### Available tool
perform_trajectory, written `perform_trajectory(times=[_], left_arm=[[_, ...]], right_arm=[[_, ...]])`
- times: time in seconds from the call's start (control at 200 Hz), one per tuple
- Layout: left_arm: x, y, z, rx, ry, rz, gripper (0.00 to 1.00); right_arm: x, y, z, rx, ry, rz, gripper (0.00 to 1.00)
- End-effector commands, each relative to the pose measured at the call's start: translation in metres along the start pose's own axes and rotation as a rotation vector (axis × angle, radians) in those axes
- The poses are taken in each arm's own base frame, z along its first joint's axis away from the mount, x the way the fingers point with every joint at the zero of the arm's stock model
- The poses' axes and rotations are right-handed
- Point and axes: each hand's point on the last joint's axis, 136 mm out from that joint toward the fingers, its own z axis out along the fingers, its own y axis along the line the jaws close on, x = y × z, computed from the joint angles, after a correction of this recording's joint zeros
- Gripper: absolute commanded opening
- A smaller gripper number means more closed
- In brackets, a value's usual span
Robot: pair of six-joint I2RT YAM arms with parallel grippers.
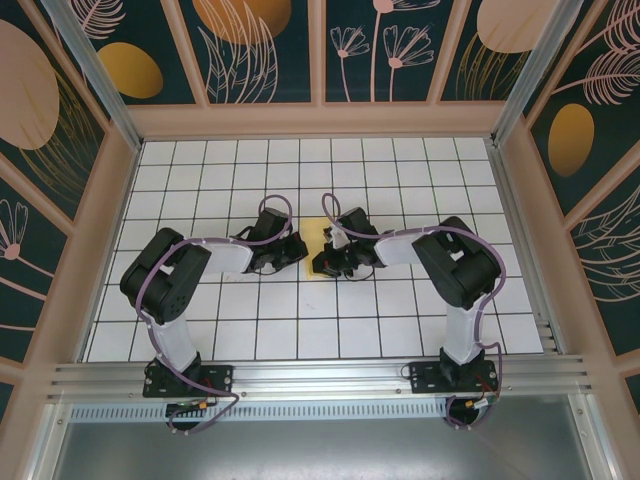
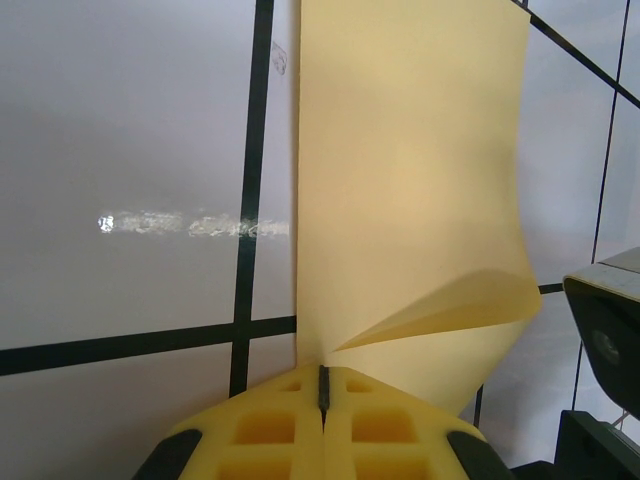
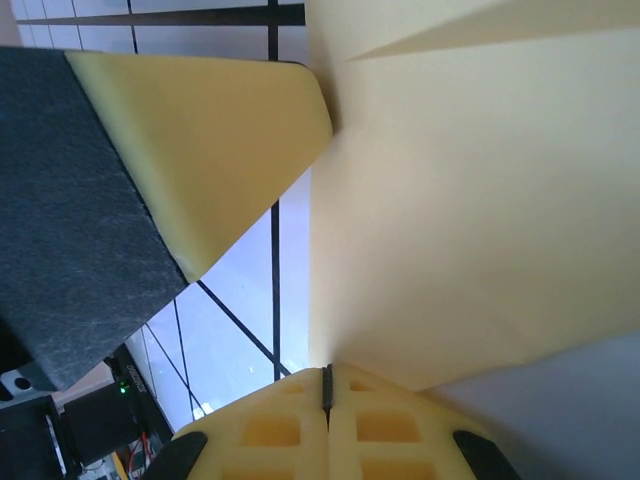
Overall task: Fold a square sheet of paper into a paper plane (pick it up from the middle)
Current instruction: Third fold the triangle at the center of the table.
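Observation:
The square sheet of paper (image 1: 316, 250) is pale yellow and sits at mid-table between both grippers. In the left wrist view the paper (image 2: 410, 180) runs away from the jaw tips, and one layer curls up at the lower right. My left gripper (image 2: 323, 385) is shut, its tips pinching the paper's near edge. In the right wrist view the paper (image 3: 470, 220) rises from my right gripper (image 3: 326, 385), which is shut on its edge. The left gripper's yellow finger (image 3: 210, 140) touches the sheet's far left side. From above, the left gripper (image 1: 298, 250) and right gripper (image 1: 335, 262) face each other across the sheet.
The white gridded floor (image 1: 300, 170) spreads all round the arms. Patterned walls (image 1: 60, 150) and an aluminium frame close it in. A metal rail (image 1: 320, 375) runs along the near edge. The right arm's dark body (image 2: 605, 340) sits close beside the sheet.

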Motion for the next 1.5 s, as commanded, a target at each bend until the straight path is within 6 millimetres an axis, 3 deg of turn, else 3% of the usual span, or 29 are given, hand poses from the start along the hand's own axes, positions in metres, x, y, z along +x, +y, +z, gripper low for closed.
perform_trajectory(times=[0.0, 0.115, 0.37, 0.736, 1.021, 1.161, 1.266, 1.376, 1.496], left_arm=[[0.005, 0.031, 0.006, -0.116, 0.002, -0.007, 0.00], [0.005, 0.030, 0.005, -0.115, 0.001, -0.006, 0.00], [0.006, 0.031, 0.006, -0.117, 0.003, -0.009, 0.00], [0.007, 0.031, 0.007, -0.114, 0.005, -0.009, 0.00], [0.006, 0.031, 0.007, -0.115, 0.003, -0.010, 0.00], [0.007, 0.032, 0.006, -0.117, 0.003, -0.010, 0.00], [0.007, 0.032, 0.006, -0.117, 0.001, -0.009, 0.00], [0.006, 0.030, 0.006, -0.113, 0.000, -0.008, 0.00], [0.006, 0.030, 0.006, -0.110, 0.001, -0.007, 0.00]], right_arm=[[0.002, -0.008, 0.007, 0.036, 0.016, -0.012, 0.00], [0.001, -0.006, 0.005, 0.042, 0.010, -0.021, 0.00], [0.003, 0.028, -0.003, -0.016, -0.011, -0.109, 0.00], [0.012, 0.009, 0.015, 0.032, 0.032, -0.071, 0.01], [0.016, 0.009, 0.021, 0.036, 0.048, -0.080, 0.01], [0.010, 0.024, 0.011, 0.011, 0.014, -0.111, 0.01], [-0.004, 0.036, -0.010, -0.011, -0.063, -0.129, 0.02], [-0.018, 0.024, -0.025, 0.014, -0.117, -0.095, 0.02], [-0.026, 0.004, -0.028, 0.046, -0.125, -0.042, 0.02]])
